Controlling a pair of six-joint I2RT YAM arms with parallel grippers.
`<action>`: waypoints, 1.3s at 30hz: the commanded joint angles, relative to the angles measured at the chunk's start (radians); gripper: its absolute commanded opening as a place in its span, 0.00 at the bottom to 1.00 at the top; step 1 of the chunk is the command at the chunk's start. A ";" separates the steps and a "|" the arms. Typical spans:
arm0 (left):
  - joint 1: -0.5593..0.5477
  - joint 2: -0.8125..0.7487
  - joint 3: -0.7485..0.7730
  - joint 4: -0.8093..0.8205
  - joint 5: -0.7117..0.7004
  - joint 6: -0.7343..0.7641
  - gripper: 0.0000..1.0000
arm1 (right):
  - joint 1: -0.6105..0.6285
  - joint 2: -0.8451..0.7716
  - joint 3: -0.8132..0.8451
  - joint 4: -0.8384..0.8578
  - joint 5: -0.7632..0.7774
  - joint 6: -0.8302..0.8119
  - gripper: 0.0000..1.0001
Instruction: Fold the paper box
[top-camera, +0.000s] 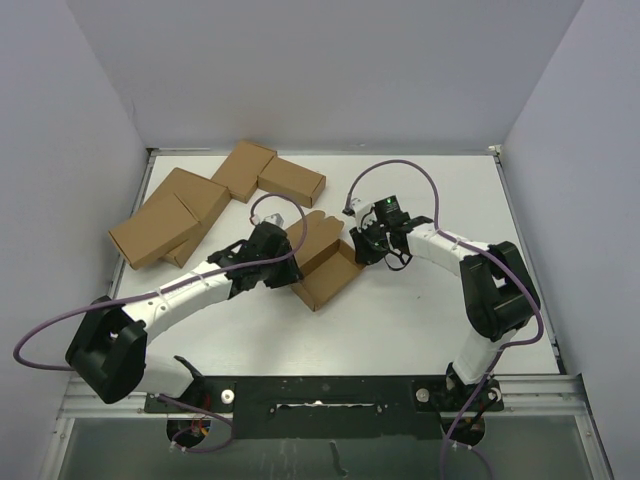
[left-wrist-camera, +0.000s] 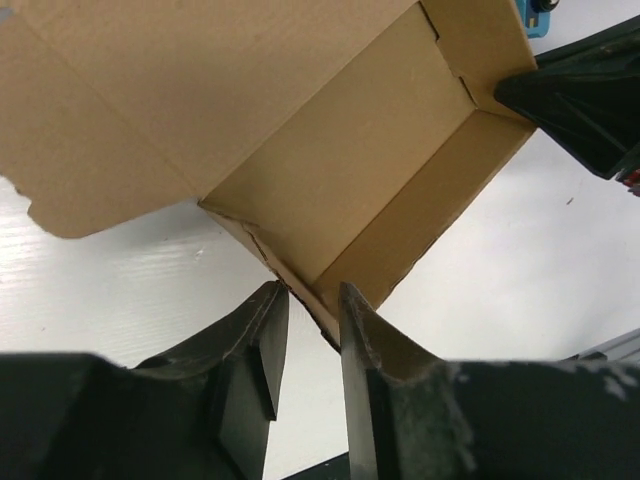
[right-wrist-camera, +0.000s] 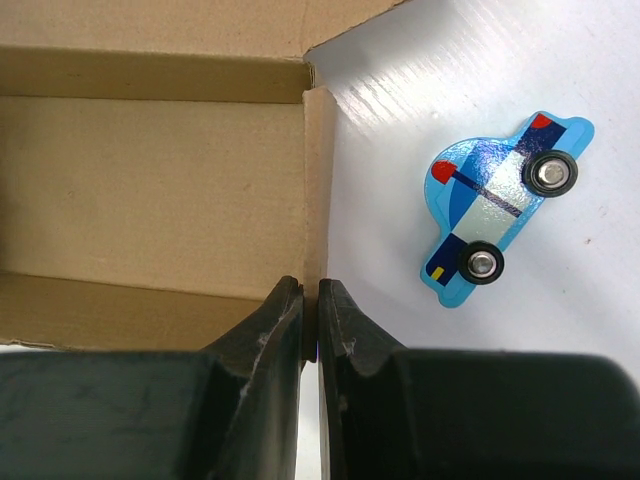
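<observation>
The paper box (top-camera: 328, 272) is a brown cardboard tray with its lid flap lying open toward the back, at the middle of the table. My left gripper (top-camera: 290, 266) is at its left side. In the left wrist view its jaws (left-wrist-camera: 308, 300) stand slightly open, and the box's (left-wrist-camera: 350, 160) lower corner edge runs down between the tips, against the right finger. My right gripper (top-camera: 362, 250) is at the box's right end. In the right wrist view it (right-wrist-camera: 310, 295) is shut on the thin end wall of the box (right-wrist-camera: 150, 180).
Several other brown cartons (top-camera: 200, 205) are grouped at the back left of the white table (top-camera: 420, 310). A flat blue toy police car (right-wrist-camera: 505, 205) lies on the table just right of the box's end wall.
</observation>
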 joint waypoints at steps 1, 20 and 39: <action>0.002 -0.005 -0.004 0.050 0.036 0.005 0.32 | 0.020 -0.021 -0.004 -0.003 -0.029 0.019 0.00; -0.004 -0.210 -0.213 0.244 0.018 -0.042 0.65 | 0.018 -0.008 0.002 -0.009 -0.033 0.019 0.00; -0.009 -0.684 -0.463 0.286 0.088 -0.047 0.76 | -0.025 -0.008 -0.002 -0.005 -0.078 0.076 0.00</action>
